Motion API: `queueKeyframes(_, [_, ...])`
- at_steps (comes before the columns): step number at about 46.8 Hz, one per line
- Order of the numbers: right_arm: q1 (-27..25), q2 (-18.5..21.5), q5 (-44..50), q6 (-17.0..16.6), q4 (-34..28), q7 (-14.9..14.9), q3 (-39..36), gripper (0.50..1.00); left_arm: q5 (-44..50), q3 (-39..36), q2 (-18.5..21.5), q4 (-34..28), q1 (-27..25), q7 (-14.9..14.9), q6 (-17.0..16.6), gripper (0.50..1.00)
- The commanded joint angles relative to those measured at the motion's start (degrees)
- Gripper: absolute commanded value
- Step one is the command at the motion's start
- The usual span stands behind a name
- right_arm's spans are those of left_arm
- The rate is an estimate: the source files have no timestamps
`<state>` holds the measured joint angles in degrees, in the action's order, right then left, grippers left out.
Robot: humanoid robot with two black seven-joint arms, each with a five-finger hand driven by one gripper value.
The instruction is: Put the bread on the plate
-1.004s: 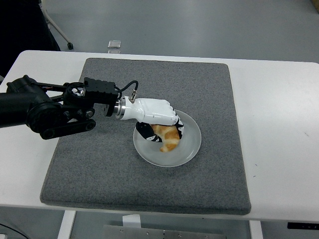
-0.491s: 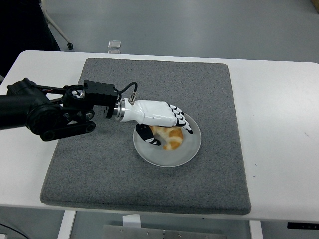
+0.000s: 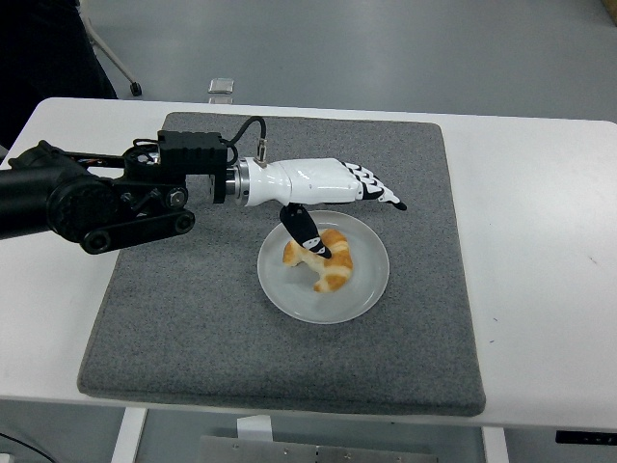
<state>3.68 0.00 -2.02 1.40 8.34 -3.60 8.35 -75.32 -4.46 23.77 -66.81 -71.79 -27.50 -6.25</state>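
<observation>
Golden croissant (image 3: 328, 261): 1, lying on 1 translucent plate (image 3: 366, 294) | grey mat (image 3: 193, 318): 1 | left hand (image 3: 333, 193): 1, fingers spread, empty, above plate's far rim

Bread (image 3: 326, 262) on plate (image 3: 364, 295), mid-mat (image 3: 193, 309)

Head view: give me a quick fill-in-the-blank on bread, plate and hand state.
1. The bread lies on the ____.
2. The plate sits on a grey ____.
3. The left hand has its fingers ____, holding nothing.
4. The bread has the curved shape of a ____.

Missing words: plate; mat; open; croissant
</observation>
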Motion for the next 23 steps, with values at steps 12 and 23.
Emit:
queueKeyframes(12, [0.0, 0.0, 0.0, 0.0, 0.0, 0.0, 0.0, 0.932, 27.9, 7.5, 0.0, -0.1, 0.0, 2.4, -0.2, 0.992])
queueKeyframes(23, [0.0, 0.0, 0.0, 0.0, -0.1, 0.0, 0.0, 0.930, 49.9, 11.6, 2.4, 0.8, 0.3, 4.3, -0.3, 0.994])
